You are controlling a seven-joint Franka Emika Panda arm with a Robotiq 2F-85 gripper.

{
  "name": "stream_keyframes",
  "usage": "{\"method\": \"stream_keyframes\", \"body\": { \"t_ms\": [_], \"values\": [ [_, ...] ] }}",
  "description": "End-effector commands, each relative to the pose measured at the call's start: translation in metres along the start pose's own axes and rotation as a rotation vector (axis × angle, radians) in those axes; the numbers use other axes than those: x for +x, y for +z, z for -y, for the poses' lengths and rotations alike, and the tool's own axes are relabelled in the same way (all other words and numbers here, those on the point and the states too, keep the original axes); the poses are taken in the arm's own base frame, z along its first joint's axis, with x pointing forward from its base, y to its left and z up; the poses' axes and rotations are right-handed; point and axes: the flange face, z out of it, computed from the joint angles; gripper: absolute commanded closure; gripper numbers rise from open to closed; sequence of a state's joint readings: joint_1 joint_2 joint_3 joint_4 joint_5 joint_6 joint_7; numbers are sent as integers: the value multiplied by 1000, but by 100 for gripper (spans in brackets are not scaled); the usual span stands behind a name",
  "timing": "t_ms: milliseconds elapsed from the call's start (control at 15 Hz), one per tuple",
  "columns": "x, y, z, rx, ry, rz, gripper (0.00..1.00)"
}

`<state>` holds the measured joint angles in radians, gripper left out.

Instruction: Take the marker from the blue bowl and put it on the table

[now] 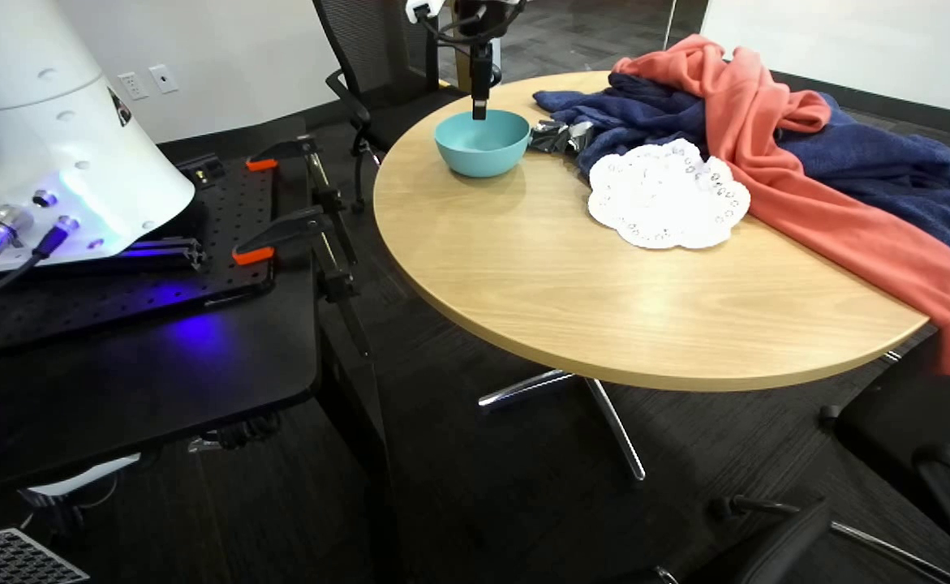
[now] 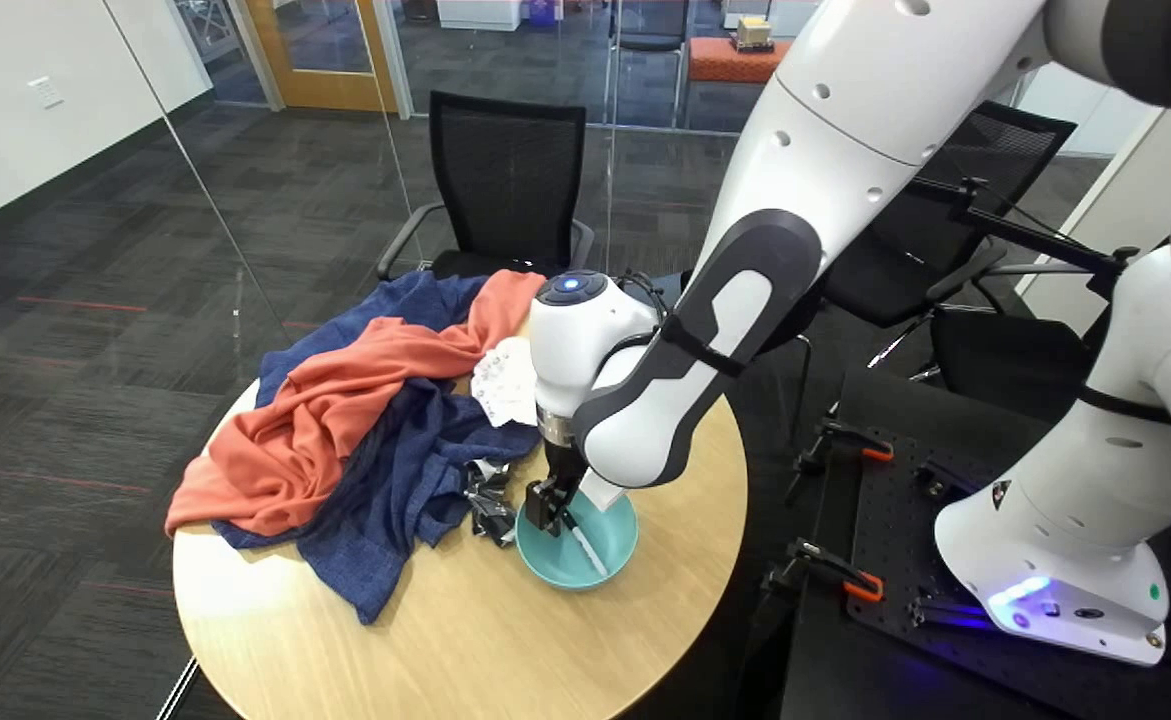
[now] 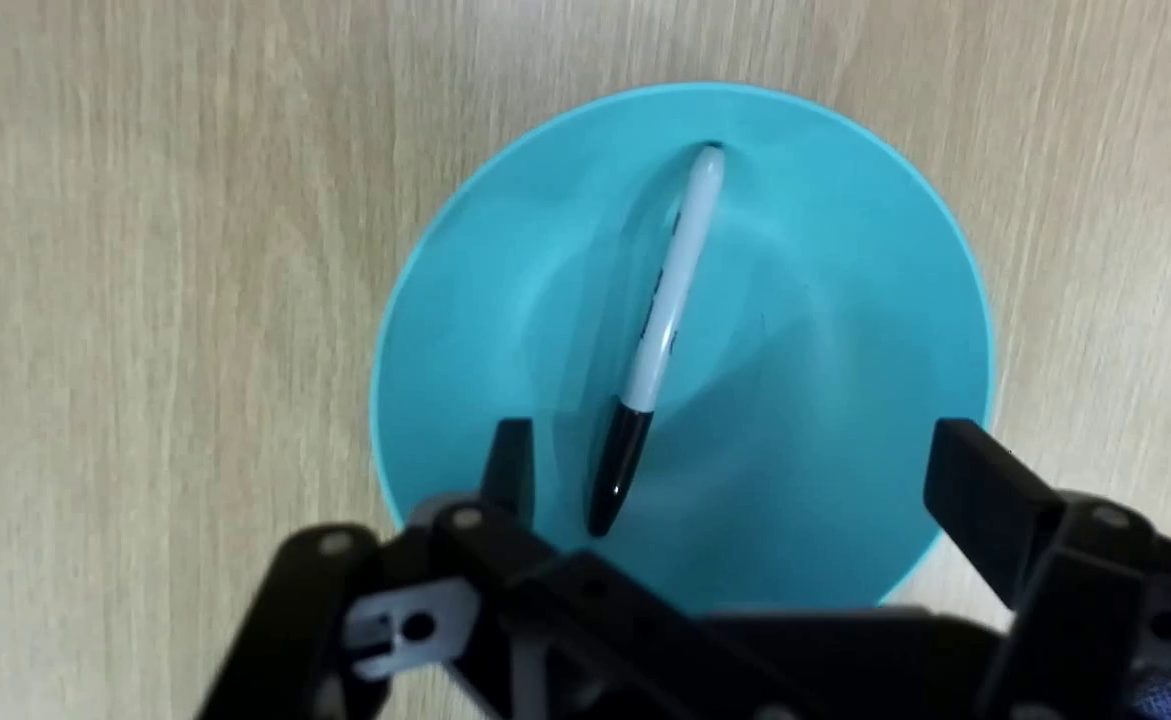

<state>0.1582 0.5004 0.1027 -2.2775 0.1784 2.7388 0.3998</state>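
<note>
- 1 marker (image 3: 655, 345), pale grey barrel plus black cap, inside the blue bowl (image 3: 825, 290); on a slant in the wrist view, barrel end close to the rim at the top, cap toward the gripper (image 3: 745, 475).
- Gripper released: 2 black fingers (image 3: 513, 465) wide apart, over the bowl, with the cap end in the gap in the wrist view, nearer to the finger at the left of that view.
- Finger at the right of that view: across the line of the rim; touching or apart, cannot tell.
- Blue bowl: teal, smooth, upright on the table (image 1: 604, 300), near its edge.
- Table: large, round, light wood top, metal feet.
- Crumpled black-and-silver wrapper (image 1: 552, 136): just beside the bowl, between it and the navy cloth (image 1: 888, 166).
- Navy cloth: loose heap on the tabletop, partly under a long coral cloth (image 1: 754, 134) with 1 end over the table edge.
- 1 white scalloped cloth (image 2: 505, 385): on the tabletop, next to the coral cloth; partly behind the robot arm (image 2: 835, 140) in an exterior view.
- Robot arm: base on a black bench (image 1: 158, 369), apart from the table; 2 orange-tipped clamps (image 1: 284, 231) at the bench edge in both exterior views.
- Black mesh chair (image 2: 505, 170): near the table in an exterior view.
</note>
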Motion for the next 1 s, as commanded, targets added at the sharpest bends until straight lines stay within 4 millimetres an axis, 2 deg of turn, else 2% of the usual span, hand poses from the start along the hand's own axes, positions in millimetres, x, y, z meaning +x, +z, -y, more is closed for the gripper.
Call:
{"method": "stream_keyframes", "body": {
  "t_ms": [0,400,933],
  "values": [
    [8,19,6,5,45,-2,0],
    [11,46,1,-15,65,30,0],
    [12,70,-1,-27,77,58,0]
  ]
}}
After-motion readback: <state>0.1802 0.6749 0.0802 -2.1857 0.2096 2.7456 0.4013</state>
